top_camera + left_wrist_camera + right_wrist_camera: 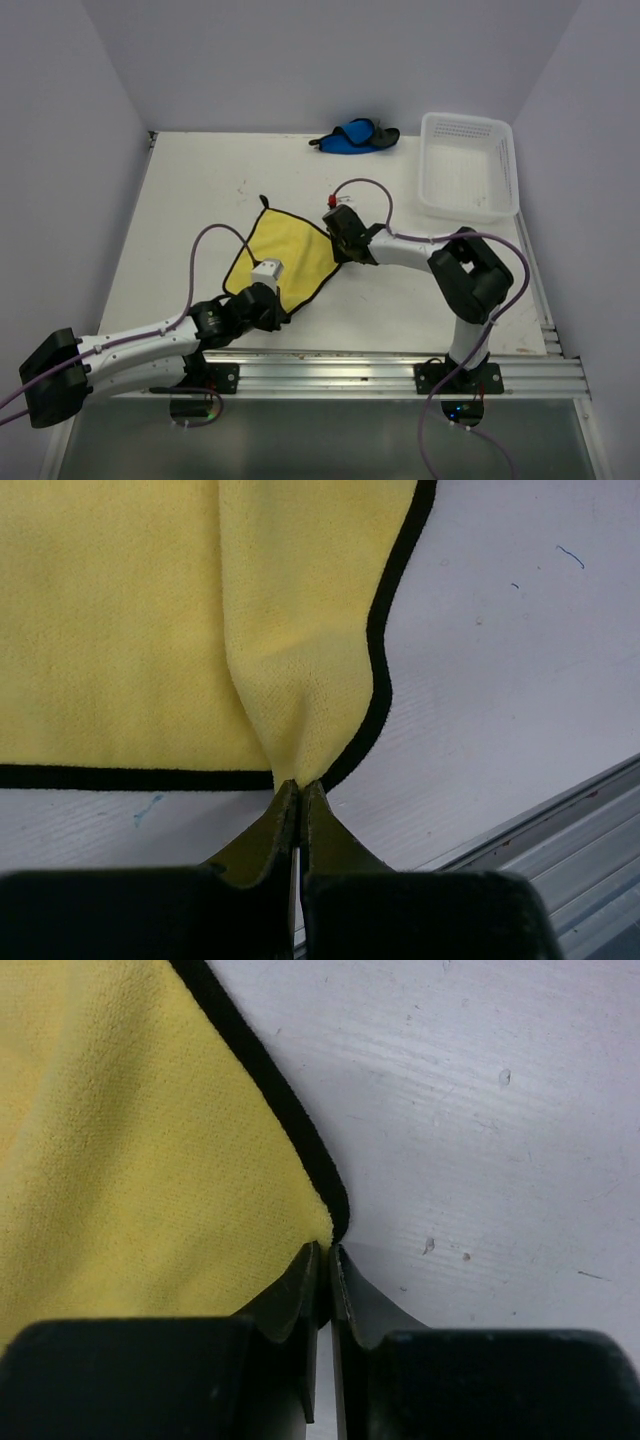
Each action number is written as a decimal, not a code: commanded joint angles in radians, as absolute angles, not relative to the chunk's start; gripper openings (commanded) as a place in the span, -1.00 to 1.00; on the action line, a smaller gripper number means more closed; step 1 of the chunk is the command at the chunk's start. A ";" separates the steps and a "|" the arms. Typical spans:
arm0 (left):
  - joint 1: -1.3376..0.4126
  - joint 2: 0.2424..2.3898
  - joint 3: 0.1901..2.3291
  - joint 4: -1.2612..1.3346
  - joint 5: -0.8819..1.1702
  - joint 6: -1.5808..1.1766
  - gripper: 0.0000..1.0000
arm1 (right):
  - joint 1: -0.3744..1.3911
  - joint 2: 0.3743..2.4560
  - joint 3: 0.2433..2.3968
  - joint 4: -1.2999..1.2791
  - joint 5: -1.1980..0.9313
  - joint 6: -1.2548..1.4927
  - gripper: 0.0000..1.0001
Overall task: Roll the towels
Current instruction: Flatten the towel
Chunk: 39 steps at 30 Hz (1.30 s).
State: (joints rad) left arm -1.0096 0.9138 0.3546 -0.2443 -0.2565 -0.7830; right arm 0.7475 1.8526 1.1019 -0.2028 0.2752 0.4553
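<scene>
The yellow towel (282,252) with black edging lies spread on the white table, mid-left. My left gripper (272,302) is shut on its near edge; in the left wrist view the cloth (290,630) puckers up into the closed tips (300,785). My right gripper (338,238) is shut on the towel's right corner, which shows in the right wrist view (150,1160) pinched at the tips (325,1250). The blue towel (355,136) lies bunched at the far edge of the table, apart from both grippers.
A white perforated basket (468,166) stands at the far right of the table. A metal rail (400,372) runs along the near edge, also seen in the left wrist view (580,830). Purple walls close in the table on three sides.
</scene>
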 commanded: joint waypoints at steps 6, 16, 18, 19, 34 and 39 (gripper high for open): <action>-1.015 0.914 0.432 -0.239 -0.411 -0.715 -1.00 | 0.753 1.729 1.014 -0.284 0.264 0.491 -1.00; -1.015 0.851 0.544 -0.357 -0.495 -0.678 -1.00 | 0.752 1.157 0.825 -0.432 0.241 0.626 -1.00; -1.015 0.832 0.560 -0.382 -0.497 -0.669 -1.00 | 0.753 1.074 0.812 -0.498 0.233 0.646 -1.00; -1.015 0.822 0.580 -0.391 -0.497 -0.657 -1.00 | 0.752 0.998 0.807 -0.518 0.236 0.670 -1.00; -1.017 0.703 0.844 -0.408 -0.335 -0.509 -1.00 | 0.752 0.664 0.940 -0.837 0.245 0.937 -1.00; -1.017 0.698 0.897 -0.434 -0.299 -0.486 -1.00 | 0.752 0.649 1.002 -0.870 0.224 1.000 -1.00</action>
State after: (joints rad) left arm -1.0115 0.7059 0.8398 -0.4370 -0.3439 -0.5373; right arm 0.7483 0.6586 0.9394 -0.8185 0.2398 0.9241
